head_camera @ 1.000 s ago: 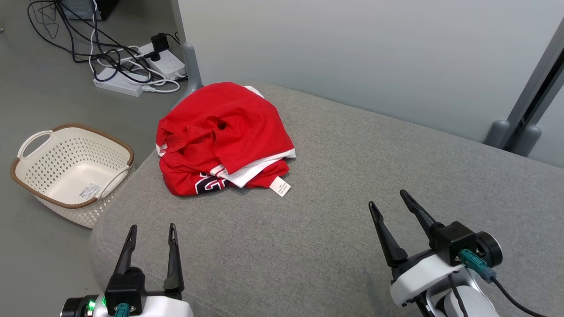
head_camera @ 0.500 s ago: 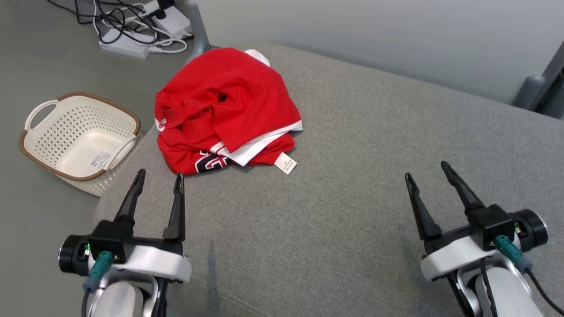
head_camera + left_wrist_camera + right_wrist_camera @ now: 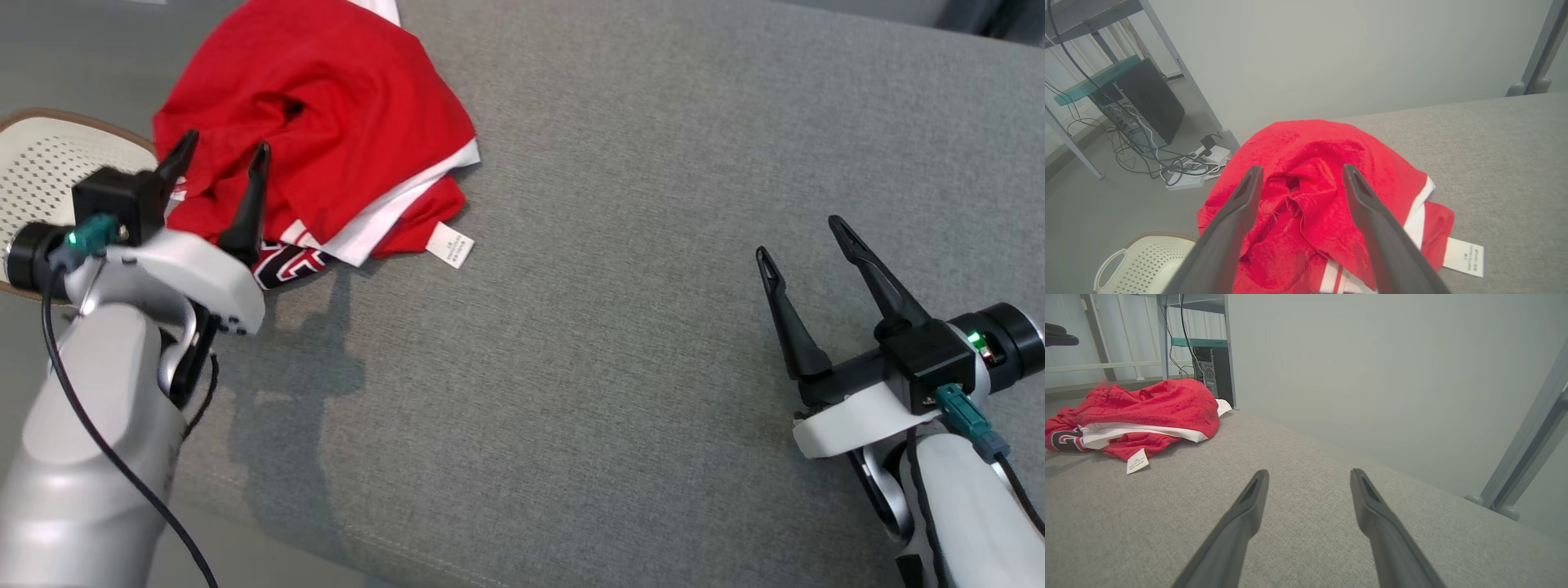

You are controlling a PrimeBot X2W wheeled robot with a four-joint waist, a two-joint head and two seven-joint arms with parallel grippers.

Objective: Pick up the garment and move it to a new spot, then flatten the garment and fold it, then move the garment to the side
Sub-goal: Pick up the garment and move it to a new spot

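The garment [image 3: 326, 122], crumpled at the far left edge of the cushion [image 3: 612, 245] near the basket [image 3: 49, 155], lies just ahead of my left gripper [image 3: 227, 143], jaws wide and empty like my right gripper's [image 3: 800, 237], so pinching one loose fold could drag it off the edge.

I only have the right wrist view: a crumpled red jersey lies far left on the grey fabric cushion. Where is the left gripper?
Observer: The left gripper hovers over the crumpled red jersey at its near-left part, jaws open, holding nothing.
Operator: What is it aimed at?
Observer: In its wrist view the two dark fingers frame a dark hollow in the folds near the heap's top.
Operator: Any obstacle on that side?
Observer: A cream perforated plastic basket sits just left of the jersey.
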